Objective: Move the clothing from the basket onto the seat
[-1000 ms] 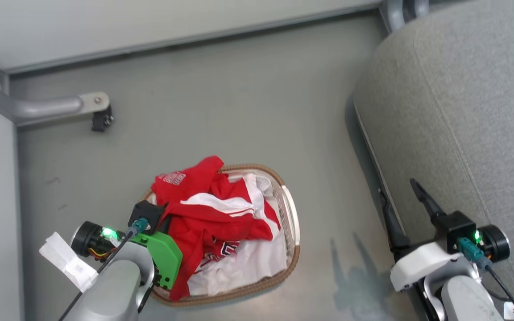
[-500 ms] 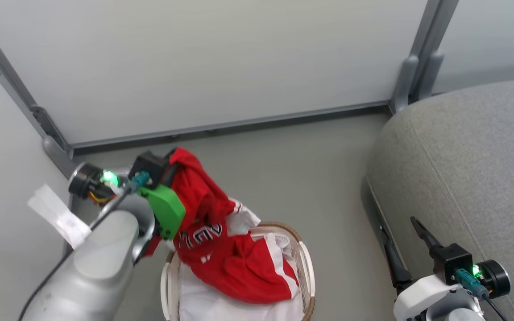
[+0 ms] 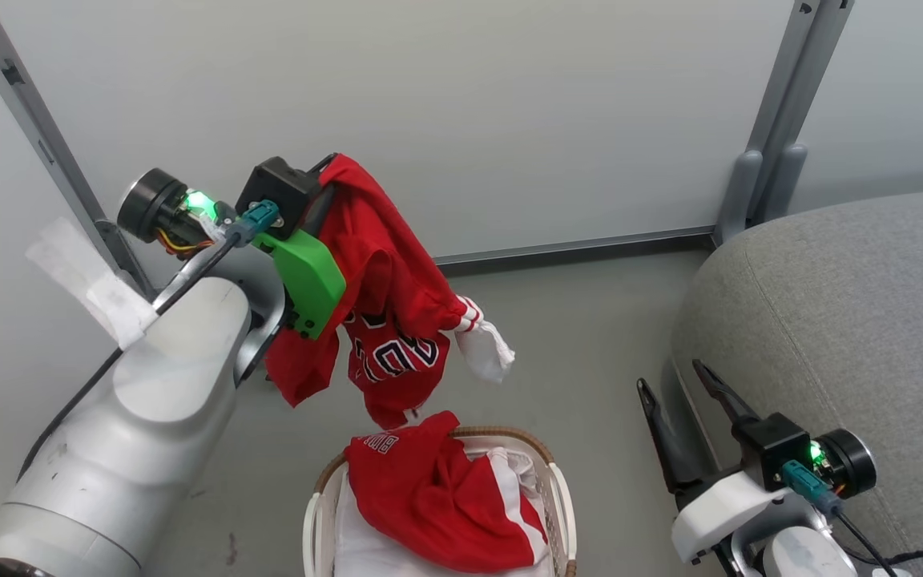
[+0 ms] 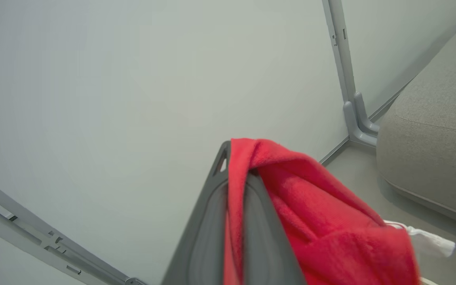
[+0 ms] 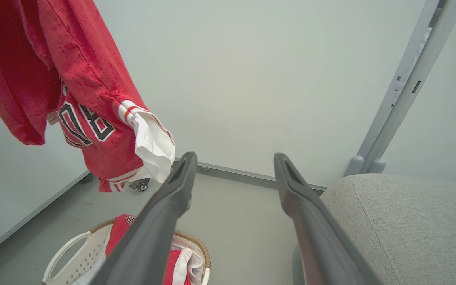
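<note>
A: How is the left arm posed?

B: The pale grey left arm (image 3: 149,417) climbs from the lower left corner of the head view. It bends at the wrist, where a green plate (image 3: 309,272) sits. The left fingers (image 4: 208,221) are high up in front of the wall (image 3: 509,104), pressed together on a fold of a red shirt (image 3: 385,296).

A: And the shirt?

B: It hangs from the fingers in loose folds. It has black and white lettering, and a white cuff with red stripes hangs off to one side. It dangles above the basket (image 3: 509,437), and the right wrist view shows open space between its hem and the rim.

A: Is anything in the basket?

B: A second red garment (image 3: 429,497) with a white stripe lies inside, reaching up to the far rim, on top of white fabric (image 3: 365,545).

A: The right arm?

B: It is low, at the lower right. The right fingers (image 5: 164,213) are spread apart, holding nothing, and point toward the wall. They are over the floor (image 3: 590,336), just beside the front edge of the seat (image 3: 846,320), between it and the basket.

A: Describe the room.

B: The floor is smooth and grey. The basket is oval white plastic with a brown woven rim and a white handle. It stands on the floor near the seat but apart from it. The seat is a big grey cushion with a rounded edge and a stitched seam. The wall is made of pale panels joined by grey metal posts (image 3: 786,120).
</note>
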